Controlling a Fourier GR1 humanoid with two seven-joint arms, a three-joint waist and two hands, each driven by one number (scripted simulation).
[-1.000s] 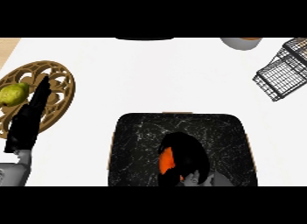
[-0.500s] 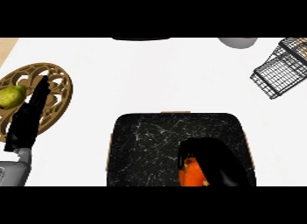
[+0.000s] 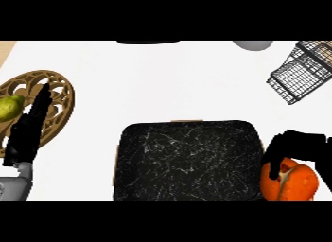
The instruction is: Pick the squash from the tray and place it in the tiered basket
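At the lower right of the head view, the right hand (image 3: 304,146) is curled over an orange squash (image 3: 292,182), its black fingers wrapped over the top and left side so that most of the squash is still seen. Half a second ago the same hand and squash were over the right part of the dark marbled tray (image 3: 186,160); a second ago they were nearer its middle. Now the squash is seen just off the tray's right rim, over the white counter (image 3: 161,80), and no part of it lies on the tray any more. The pick is therefore judged to be done, and the carry to be under way.

Further out, the black wire tiered basket (image 3: 304,71) is seen at the upper right, well apart from the held squash and beyond it. A travel forward and slightly rightward is judged to be needed, with enough height to clear the basket's wire rim before release. Which tier can be reached cannot be told.

Beside the basket, a grey rounded object (image 3: 252,45) is cut by the top edge. At the far left, the left hand (image 3: 30,127) is laid with straight fingers over a brown openwork wooden trivet (image 3: 56,101), on which a yellow-green pear-like fruit (image 3: 5,108) rests; it is not involved in the carry.
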